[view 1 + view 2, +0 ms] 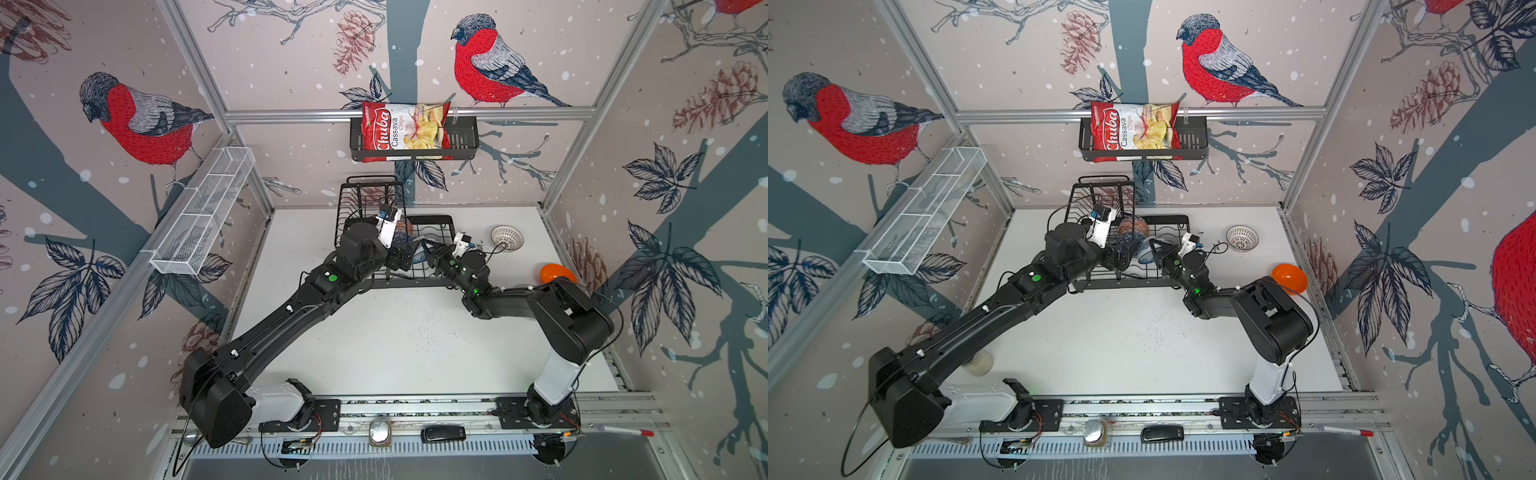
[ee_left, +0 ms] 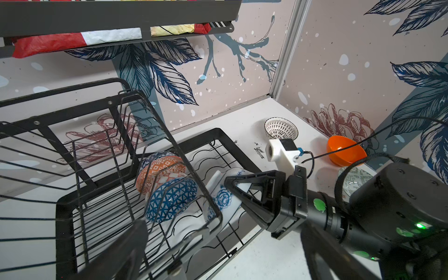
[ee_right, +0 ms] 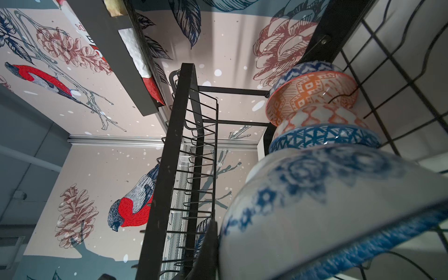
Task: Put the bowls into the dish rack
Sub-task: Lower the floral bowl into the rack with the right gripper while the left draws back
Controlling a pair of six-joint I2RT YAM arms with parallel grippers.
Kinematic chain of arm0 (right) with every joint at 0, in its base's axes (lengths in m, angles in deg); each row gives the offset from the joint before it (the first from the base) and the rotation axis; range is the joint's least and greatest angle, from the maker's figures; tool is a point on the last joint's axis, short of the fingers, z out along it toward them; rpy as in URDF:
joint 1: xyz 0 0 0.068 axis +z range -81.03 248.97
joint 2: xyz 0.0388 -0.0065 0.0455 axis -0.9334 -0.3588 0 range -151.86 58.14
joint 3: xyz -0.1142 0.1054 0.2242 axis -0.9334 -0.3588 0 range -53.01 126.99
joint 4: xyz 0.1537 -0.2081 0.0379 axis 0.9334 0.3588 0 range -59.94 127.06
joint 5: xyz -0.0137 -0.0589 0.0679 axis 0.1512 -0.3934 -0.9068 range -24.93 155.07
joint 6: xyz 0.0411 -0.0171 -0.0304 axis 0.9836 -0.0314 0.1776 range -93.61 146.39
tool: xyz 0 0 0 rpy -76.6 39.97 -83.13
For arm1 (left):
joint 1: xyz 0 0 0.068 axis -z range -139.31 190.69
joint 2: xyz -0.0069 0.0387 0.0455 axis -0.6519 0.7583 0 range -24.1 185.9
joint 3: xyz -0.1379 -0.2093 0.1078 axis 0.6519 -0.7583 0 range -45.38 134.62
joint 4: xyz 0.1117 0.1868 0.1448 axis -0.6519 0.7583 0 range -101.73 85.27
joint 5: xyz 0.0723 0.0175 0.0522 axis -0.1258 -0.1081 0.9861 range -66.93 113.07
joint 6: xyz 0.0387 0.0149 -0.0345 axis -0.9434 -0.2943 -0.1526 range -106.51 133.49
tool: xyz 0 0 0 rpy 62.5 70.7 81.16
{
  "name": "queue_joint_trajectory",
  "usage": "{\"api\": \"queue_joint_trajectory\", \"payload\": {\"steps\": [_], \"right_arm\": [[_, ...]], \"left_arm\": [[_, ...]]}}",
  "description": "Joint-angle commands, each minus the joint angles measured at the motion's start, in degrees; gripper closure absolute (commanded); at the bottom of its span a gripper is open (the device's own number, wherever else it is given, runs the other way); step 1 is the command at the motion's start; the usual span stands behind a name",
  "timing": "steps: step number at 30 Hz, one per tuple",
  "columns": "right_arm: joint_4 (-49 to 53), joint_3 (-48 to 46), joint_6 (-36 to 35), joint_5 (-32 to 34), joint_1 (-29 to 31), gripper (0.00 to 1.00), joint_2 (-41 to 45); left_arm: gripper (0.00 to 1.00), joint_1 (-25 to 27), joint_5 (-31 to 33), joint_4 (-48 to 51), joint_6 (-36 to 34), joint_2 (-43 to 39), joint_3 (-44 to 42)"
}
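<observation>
Starting at 10 o'clock, a long white mesh shelf [image 1: 203, 212] hangs on the side wall. Right of it, the left fingers [image 1: 405, 257] are spread wide and hold nothing. They hover over the dish rack [image 1: 415, 283], near its raised upper tier [image 1: 370, 183]. This rack stands on the white worktop [image 1: 374, 340] toward 12 o'clock. Above it, on the back wall, a black basket [image 1: 465, 141] carries a chips bag [image 1: 403, 131].

In the base tray [image 2: 238, 149] of the rack, the orange-white bowl [image 2: 160, 174] and the blue triangle bowl [image 2: 172, 201] stand on edge, one close behind the other. Next to them the blue-white floral bowl [image 2: 223, 198] is tilted above the tray wires, and the right fingers [image 2: 230, 183] pinch its rim. I cannot tell if it touches the blue triangle bowl.

A grey-white bowl [image 2: 356, 179] shows only partly behind the right arm, on the worktop. At about 1 o'clock the white lattice bowl [image 1: 507, 237] sits upright on the worktop, apart from the rack. At about 2 o'clock the plain orange bowl [image 1: 555, 272] lies tilted near the right wall, partly hidden by the arm.
</observation>
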Motion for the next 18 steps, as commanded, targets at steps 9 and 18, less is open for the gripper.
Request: {"api": "queue_joint_trajectory", "payload": {"steps": [9,18], "right_arm": [[-6.44,5.31,3.77,-2.07,1.35,1.0,-6.97],[-6.05,8.74,5.29,-2.31,2.2,1.0,-10.92]], "left_arm": [[0.02,-4.44,-3.83,-1.17,3.95,-0.1,-0.38],[0.02,-4.35,-4.0,-0.93,3.91,0.25,-0.12]]}}
